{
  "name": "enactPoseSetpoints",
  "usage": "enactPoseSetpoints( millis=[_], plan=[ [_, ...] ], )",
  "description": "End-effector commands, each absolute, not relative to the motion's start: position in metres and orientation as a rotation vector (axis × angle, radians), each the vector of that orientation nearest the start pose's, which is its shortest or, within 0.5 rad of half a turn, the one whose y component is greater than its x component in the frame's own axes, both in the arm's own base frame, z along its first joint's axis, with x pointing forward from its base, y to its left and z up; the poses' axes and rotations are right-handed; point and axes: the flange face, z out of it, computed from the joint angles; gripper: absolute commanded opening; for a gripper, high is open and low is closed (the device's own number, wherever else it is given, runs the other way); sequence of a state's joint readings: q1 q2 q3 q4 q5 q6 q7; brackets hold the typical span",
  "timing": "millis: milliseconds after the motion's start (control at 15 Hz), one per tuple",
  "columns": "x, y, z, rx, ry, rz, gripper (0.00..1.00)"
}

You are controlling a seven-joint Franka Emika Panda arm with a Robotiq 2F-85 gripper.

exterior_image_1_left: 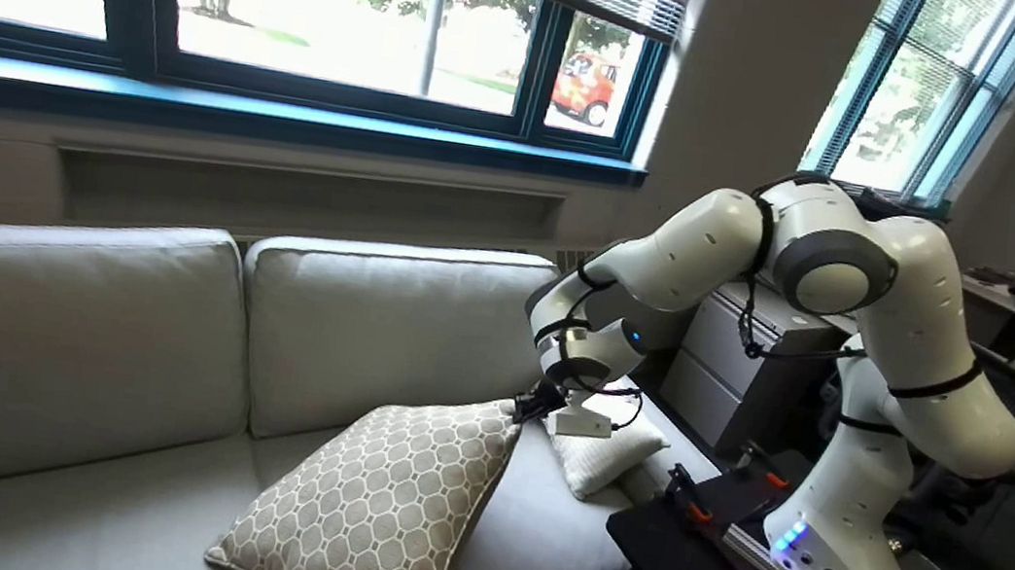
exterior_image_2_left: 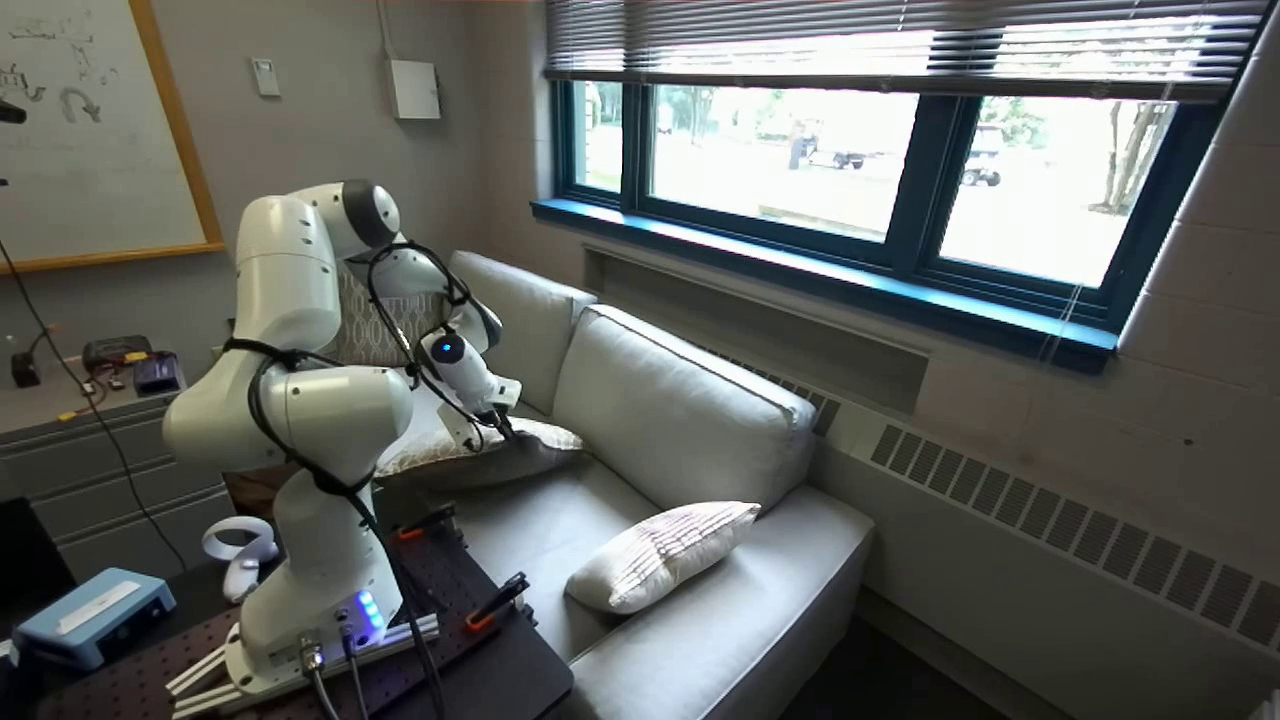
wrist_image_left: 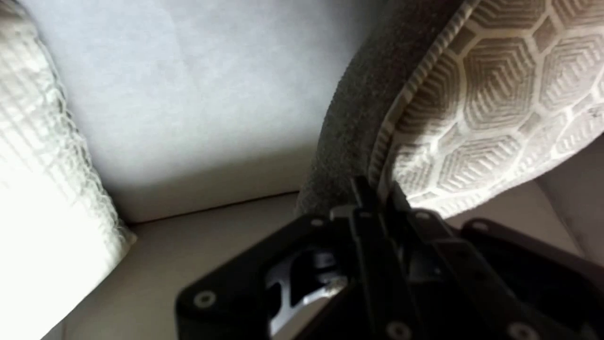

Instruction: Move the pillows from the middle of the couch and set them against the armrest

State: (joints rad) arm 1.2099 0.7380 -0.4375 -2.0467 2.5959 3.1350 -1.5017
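In an exterior view, gripper (exterior_image_1_left: 519, 411) pinches hexagon-patterned throw pillow (exterior_image_1_left: 387, 495) on couch (exterior_image_1_left: 77, 503) by corner, likely for dragging. In an exterior view, white ribbed pillow (exterior_image_2_left: 665, 555) leans on armrest (exterior_image_2_left: 755, 625), presumably placed. Wrist view: fingertips (wrist_image_left: 362, 191) clamp piped edge (wrist_image_left: 391, 118).

In an exterior view I have two black-and-orange clamps (exterior_image_2_left: 498, 602) on the right edge of my desk (exterior_image_2_left: 505, 672), a blue box (exterior_image_2_left: 95, 608) by its left, a VR controller (exterior_image_2_left: 248, 566) near the far edge, a whiteboard (exterior_image_2_left: 90, 180) beyond.
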Motion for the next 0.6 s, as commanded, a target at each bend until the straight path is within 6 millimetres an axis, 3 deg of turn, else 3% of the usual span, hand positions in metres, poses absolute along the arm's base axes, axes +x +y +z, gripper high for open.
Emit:
enactPoseSetpoints(
  millis=[0,133,267,533],
  plan=[
    [0.359,0.257,0.149,-2.923,0.309,-0.643,0.04],
    [0.356,0.245,0.147,-2.927,0.291,-0.578,0.04],
    [0.355,0.214,0.14,-2.909,0.327,-0.518,0.04],
    [0.349,0.133,0.14,-2.858,0.503,-0.457,0.04]
  ],
)
